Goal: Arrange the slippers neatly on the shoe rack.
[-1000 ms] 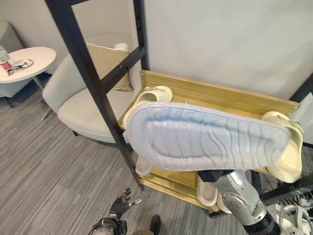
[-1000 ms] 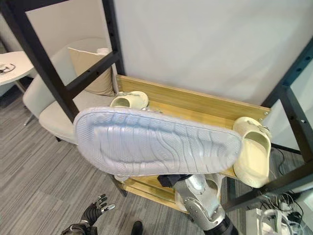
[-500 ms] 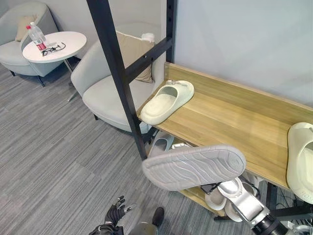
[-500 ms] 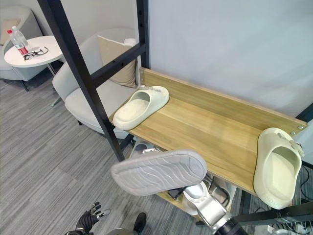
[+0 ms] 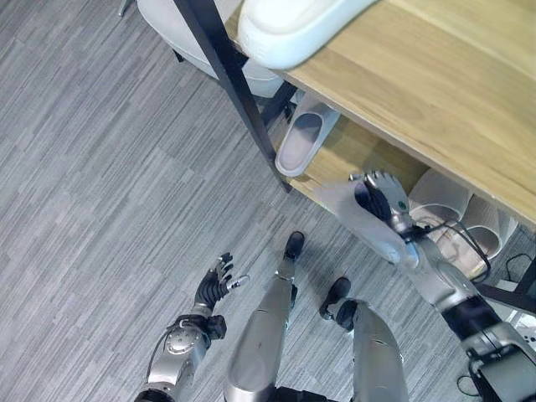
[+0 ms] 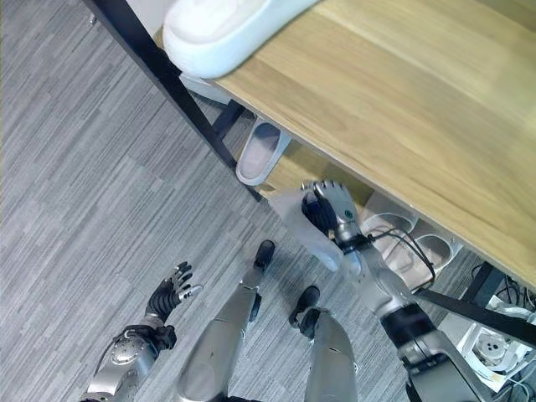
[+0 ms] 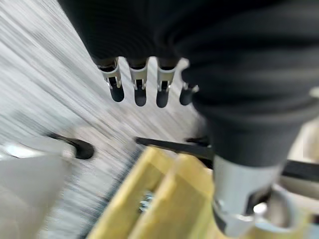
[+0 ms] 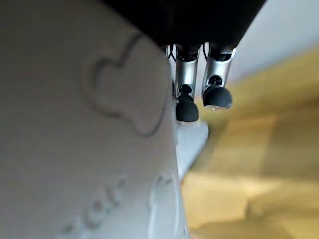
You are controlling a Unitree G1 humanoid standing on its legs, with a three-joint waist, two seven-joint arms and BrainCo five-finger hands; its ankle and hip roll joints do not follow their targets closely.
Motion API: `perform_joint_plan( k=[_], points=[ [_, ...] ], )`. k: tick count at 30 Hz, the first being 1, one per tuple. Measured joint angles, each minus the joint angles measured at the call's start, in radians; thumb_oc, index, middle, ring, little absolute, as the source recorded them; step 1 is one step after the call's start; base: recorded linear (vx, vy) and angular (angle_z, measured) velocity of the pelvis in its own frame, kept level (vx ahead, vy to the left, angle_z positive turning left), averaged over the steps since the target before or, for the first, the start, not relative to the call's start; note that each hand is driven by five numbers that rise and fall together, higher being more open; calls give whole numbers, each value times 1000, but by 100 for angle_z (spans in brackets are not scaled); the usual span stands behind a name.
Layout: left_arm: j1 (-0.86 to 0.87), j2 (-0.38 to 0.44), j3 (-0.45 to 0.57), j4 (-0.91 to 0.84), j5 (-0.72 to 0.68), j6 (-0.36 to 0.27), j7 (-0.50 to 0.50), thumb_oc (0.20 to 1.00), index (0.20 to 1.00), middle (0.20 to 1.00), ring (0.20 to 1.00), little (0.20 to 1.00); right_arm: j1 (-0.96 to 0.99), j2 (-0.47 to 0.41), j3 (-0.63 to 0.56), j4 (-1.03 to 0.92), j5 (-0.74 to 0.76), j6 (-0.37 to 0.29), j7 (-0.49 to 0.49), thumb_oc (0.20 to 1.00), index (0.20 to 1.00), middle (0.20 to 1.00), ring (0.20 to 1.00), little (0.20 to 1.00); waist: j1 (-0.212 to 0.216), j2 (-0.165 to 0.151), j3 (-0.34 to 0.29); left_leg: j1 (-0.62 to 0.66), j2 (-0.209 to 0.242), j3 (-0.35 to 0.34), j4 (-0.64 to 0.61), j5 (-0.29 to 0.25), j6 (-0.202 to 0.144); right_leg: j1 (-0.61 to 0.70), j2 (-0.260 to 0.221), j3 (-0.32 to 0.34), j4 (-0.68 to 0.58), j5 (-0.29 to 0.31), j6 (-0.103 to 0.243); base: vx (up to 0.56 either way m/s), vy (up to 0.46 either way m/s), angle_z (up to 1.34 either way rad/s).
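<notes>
- Currently, on your far left, the left hand (image 5: 215, 284) is hanging low over the grey floor (image 5: 100, 167) with its fingers loosely spread and holding nothing; it is well apart from the rack and playing no part here.
- Moving right, the black post (image 5: 230, 71) of the shoe rack (image 6: 394, 100) is standing just beside the path to the lower shelf (image 5: 356, 155); if you are swinging the load in that way, it could be catching the post or the edge of the top board and twisting out of the grip.
- Next, a grey slipper (image 5: 300, 142) is already lying on that lower shelf by the post, so a careless push could be knocking it askew or off the front.
- Further right, the right hand (image 5: 378, 194) is curling its fingers round the held slipper (image 5: 360, 224), which is sitting against the palm, just in front of the lower shelf and below the top board, not yet resting on anything.
- Judging from the right wrist view, the fingertips (image 8: 187, 110) are hooking over the slipper's edge only, so the hold looks shallow and it could be slipping to the floor.
- Above, a cream slipper (image 6: 226, 29) is overhanging the top board's front corner; a bump to the frame might be tipping it off.
</notes>
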Motion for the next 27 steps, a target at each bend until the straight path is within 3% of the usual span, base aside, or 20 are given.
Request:
perform_joint_plan(
  k=[6,12,17,20,27],
  points=[
    [28,15,1,-34,-26,-10,-13,1000,1000,1000,1000,1000,-28,-20,-115,28,-25,50,-117,200,200,200,200,200,18,-11,-21,-88,-21,-17,65,2,2,-74,-19,-6,73,-22,11,9,-16,14],
    [50,29,0,-29,-26,-9,-35,1000,1000,1000,1000,1000,-50,-49,-115,130,-24,81,-144,200,200,200,200,200,19,-38,-66,-120,-28,-32,81,4,5,-90,-17,-20,78,-35,11,11,-19,12],
    [52,44,0,-35,-43,-8,-46,1000,1000,1000,1000,1000,-90,-113,-113,212,-11,107,-142,200,200,200,200,200,19,-39,-74,-179,-40,-51,101,2,2,-146,-30,-32,115,-49,6,18,17,9],
    [48,49,1,-64,-64,-7,-45,1000,1000,1000,1000,1000,-161,-123,-21,239,-25,112,-139,200,200,200,200,200,17,-39,-75,-254,-45,-49,133,-3,-5,-223,-39,-28,145,-50,2,21,48,-2],
    [52,49,0,-70,-64,-8,-45,1000,1000,1000,1000,1000,-258,-124,41,273,-58,133,-134,200,200,200,200,200,24,-39,-75,-260,-54,-40,114,-3,-5,-233,-50,-22,141,-55,9,51,15,2]
  ],
)
